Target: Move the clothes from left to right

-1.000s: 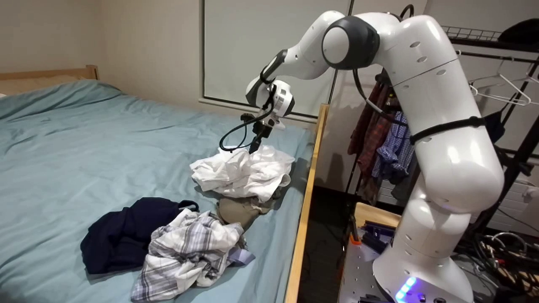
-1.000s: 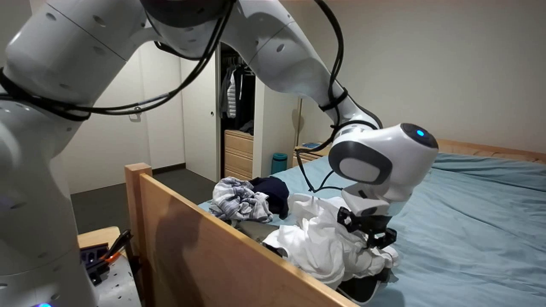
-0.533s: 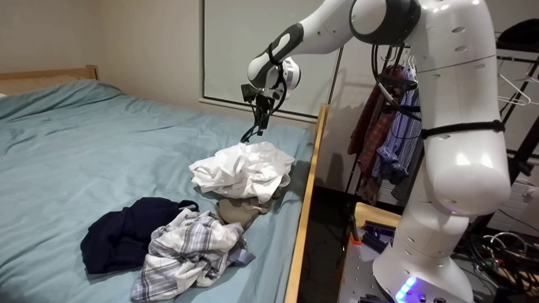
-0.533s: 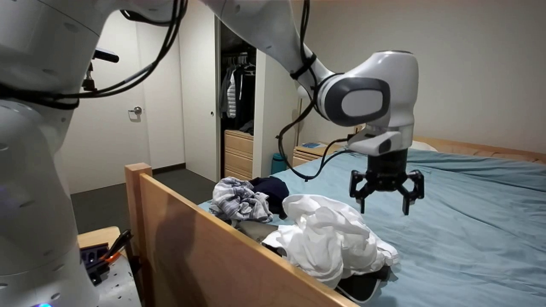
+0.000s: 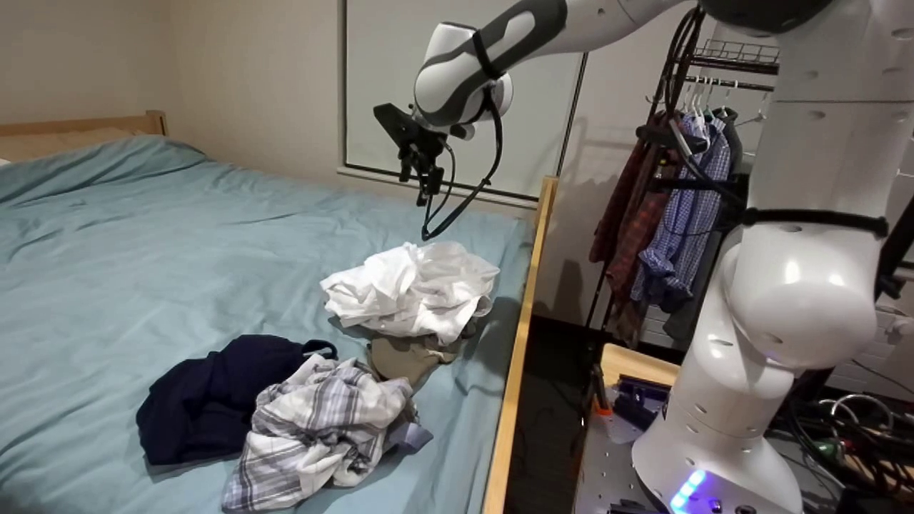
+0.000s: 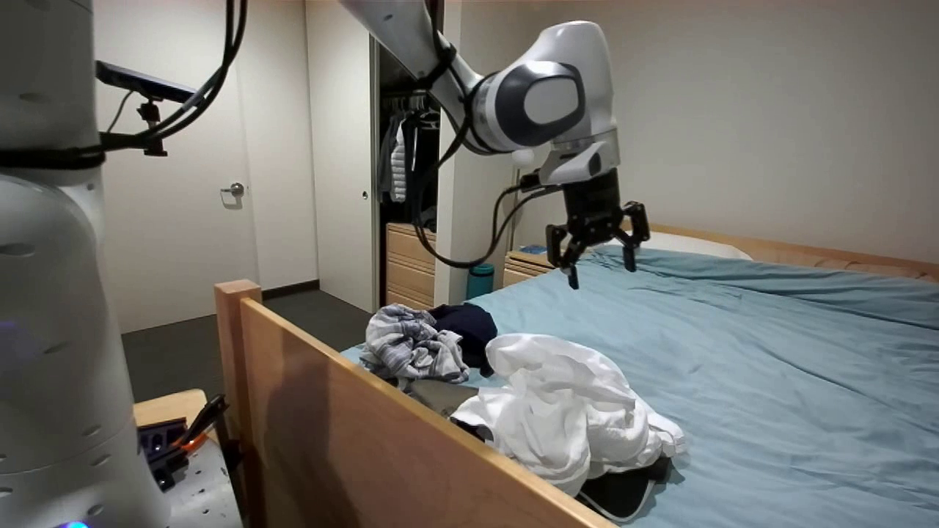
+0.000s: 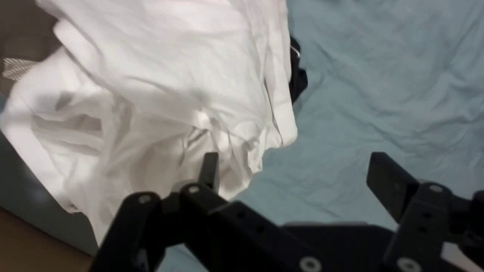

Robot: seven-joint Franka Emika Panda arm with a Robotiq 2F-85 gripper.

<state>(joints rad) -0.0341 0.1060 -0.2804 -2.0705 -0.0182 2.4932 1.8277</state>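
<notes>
Gripper hangs high over the bed, fingers spread, holding nothing. Closest beneath it, not touching, is the white cloth: in the wrist view one finger overlaps its edge, the other falls over the bed. A dark piece juts from under the white cloth. Next comes olive cloth, partly covered, showing between the white cloth and the plaid cloth. The plaid cloth lies aslant to the board, touching the navy cloth, which is farther from that board.

Seen from the base, the white cloth sits to the right, plaid and navy to the left. Taking the sentence that way, my judgement is that the white cloth is where the task wants it and the left pair waits. The coming reach then turns on going sideways, leftward past the white cloth, before any descent. Plaid, nearer to the base than navy, looks the likelier grasp; a low path could snag the white cloth, and olive may drag along beneath.
</notes>
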